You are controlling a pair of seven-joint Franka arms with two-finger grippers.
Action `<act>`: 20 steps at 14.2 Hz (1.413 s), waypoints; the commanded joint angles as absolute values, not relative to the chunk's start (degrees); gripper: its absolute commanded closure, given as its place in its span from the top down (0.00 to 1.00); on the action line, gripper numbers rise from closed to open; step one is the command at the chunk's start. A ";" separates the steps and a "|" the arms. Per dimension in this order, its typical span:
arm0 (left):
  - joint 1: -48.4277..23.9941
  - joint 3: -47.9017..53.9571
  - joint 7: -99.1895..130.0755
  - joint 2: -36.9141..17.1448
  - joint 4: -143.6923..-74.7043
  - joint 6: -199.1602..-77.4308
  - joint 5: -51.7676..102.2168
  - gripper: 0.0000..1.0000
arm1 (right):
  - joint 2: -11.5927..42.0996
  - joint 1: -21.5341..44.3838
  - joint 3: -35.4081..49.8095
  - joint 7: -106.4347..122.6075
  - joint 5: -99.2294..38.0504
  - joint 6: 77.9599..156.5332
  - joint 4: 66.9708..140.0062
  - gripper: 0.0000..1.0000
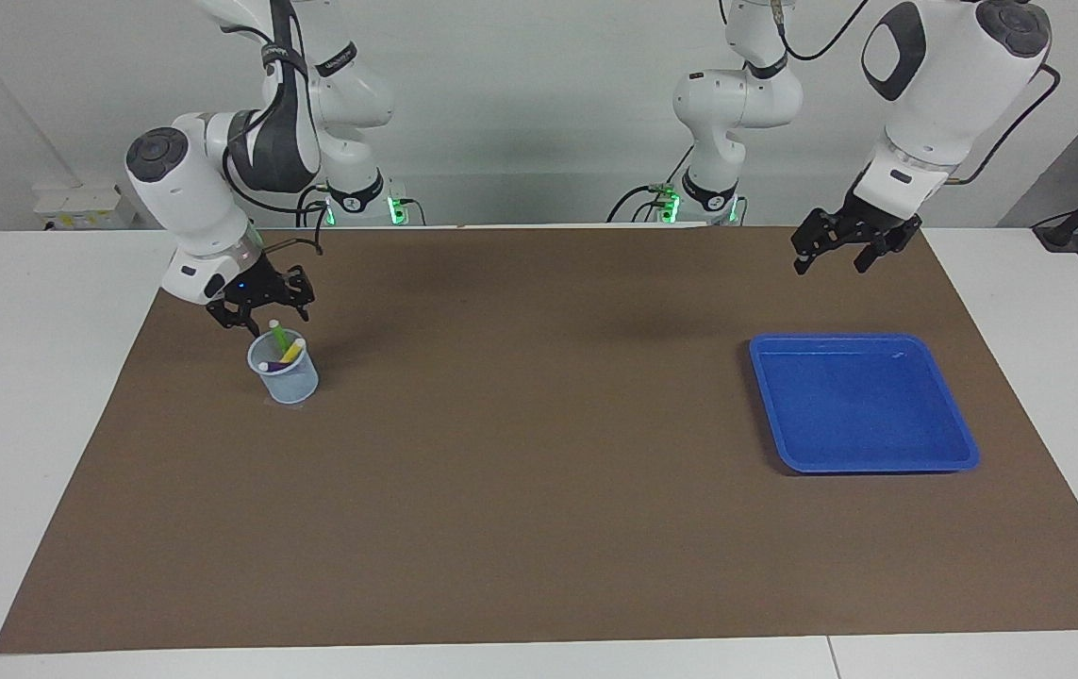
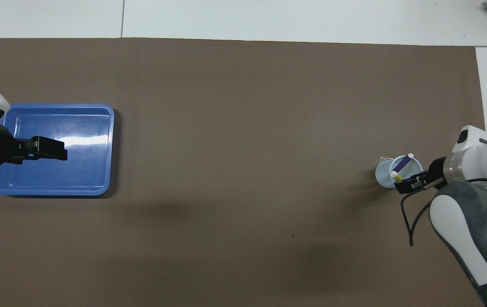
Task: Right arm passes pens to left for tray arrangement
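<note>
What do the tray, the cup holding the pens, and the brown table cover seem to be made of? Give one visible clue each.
Tray: likely glossy plastic; bright blue, with a white glare streak across its floor seen from overhead.
Cup: probably thin plastic or fine mesh; pale blue and see-through.
Table cover: looks like matte paper or card; flat brown, no shine, straight cut edges.
</note>
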State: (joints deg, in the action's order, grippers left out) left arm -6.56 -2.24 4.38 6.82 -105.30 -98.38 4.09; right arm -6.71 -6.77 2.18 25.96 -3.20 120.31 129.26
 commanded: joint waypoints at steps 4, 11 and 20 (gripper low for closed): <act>-6.77 -2.72 4.04 8.96 -107.31 -97.56 4.66 1.00 | -6.42 -8.96 2.37 28.75 -2.81 122.96 131.31 0.74; -6.41 -2.81 7.81 11.60 -112.66 -99.30 8.79 1.00 | -6.06 -8.88 2.37 25.40 -2.81 122.96 131.40 0.34; -6.68 -2.72 21.24 13.62 -117.25 -107.31 16.86 1.00 | -5.89 -9.06 2.46 25.93 -2.81 109.81 118.51 0.00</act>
State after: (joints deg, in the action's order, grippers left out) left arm -6.37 -2.68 16.86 11.67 -115.01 -105.04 14.84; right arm -6.05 -8.73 2.12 26.34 -3.20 116.16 125.18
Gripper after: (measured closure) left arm 0.000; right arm 0.824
